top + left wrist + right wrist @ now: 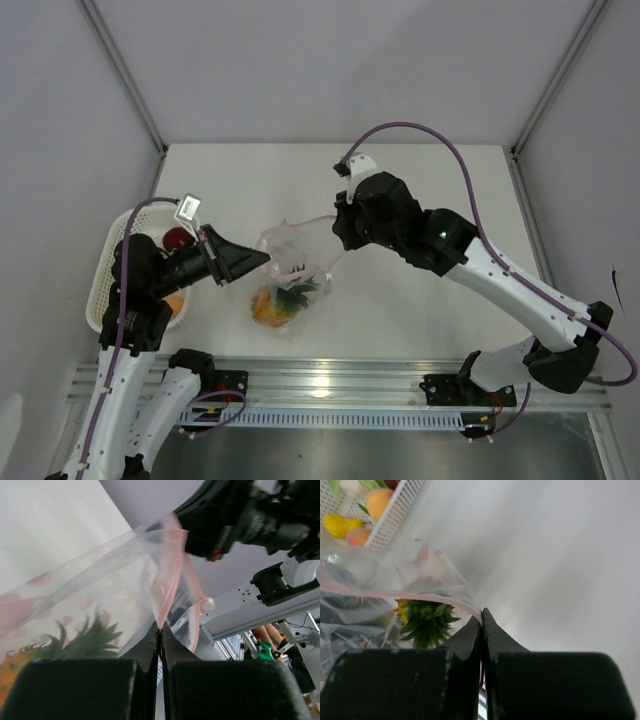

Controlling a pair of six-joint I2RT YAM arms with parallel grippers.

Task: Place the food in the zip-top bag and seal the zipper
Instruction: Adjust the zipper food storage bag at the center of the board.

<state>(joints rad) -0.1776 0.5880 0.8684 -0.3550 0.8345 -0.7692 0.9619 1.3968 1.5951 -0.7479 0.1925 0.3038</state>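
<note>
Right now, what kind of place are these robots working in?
Probably a robot lab's test booth, not a kitchen: a plain white table boxed in by grey panels, a left arm and right arm bolted to a metal rail, and toy food in a white basket.

Clear zip-top bag (290, 262), bright food (272, 305), off-white worktop (400, 190).
The bag is see-through with faint pink blotches printed on it, and its zipper (395, 595) is a pinkish-red stripe. The food inside is orange-yellow under dark green spiky leaves (300, 293). The basket (103, 285) is a white lattice holding a dark red apple (178, 238), a yellow piece (337, 524) and an orange piece (379, 501). The left hand (160, 627) and right hand (481, 617) are matt black, and the cables (420, 128) are purple.
</note>
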